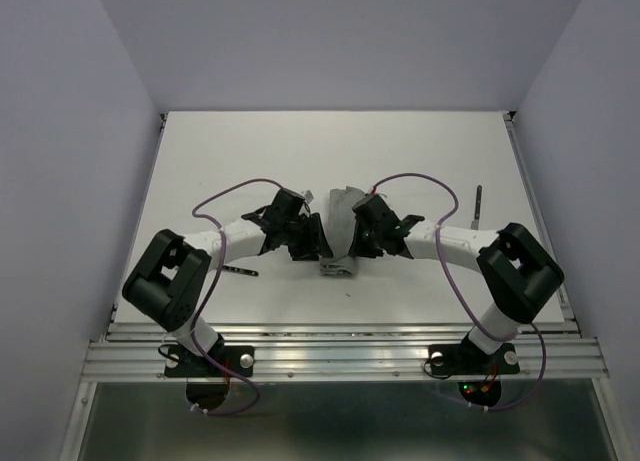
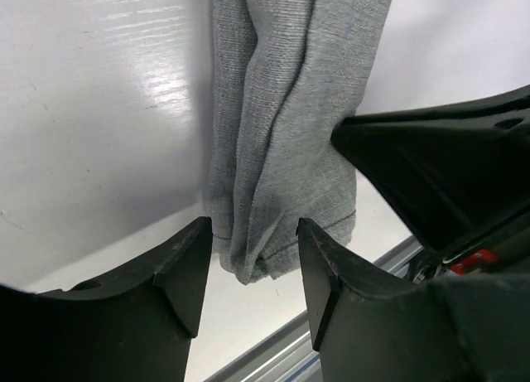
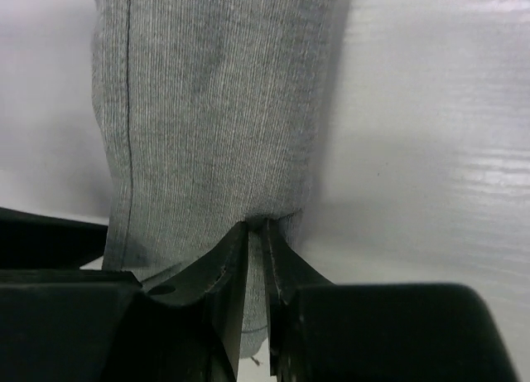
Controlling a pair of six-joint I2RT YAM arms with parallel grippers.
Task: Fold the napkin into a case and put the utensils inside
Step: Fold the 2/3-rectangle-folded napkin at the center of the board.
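Observation:
The grey napkin (image 1: 343, 203) lies in the middle of the table, folded lengthwise into a narrow oblong strip with loose rolled layers (image 2: 281, 133). My right gripper (image 1: 358, 243) is shut on the strip's right edge near its near end (image 3: 257, 226); cloth (image 3: 207, 108) shows between the pads. My left gripper (image 1: 318, 243) is open, its fingers astride the strip's near end without touching it (image 2: 252, 233). One utensil (image 1: 478, 206) lies at the right of the table. Another utensil (image 1: 241, 271) lies near the left arm, partly hidden under it.
The table's metal front rail (image 1: 340, 333) runs just below the napkin's near end and shows in the left wrist view (image 2: 331, 332). The right gripper's finger (image 2: 447, 175) sits close against the napkin's right side. White walls close in the table on three sides.

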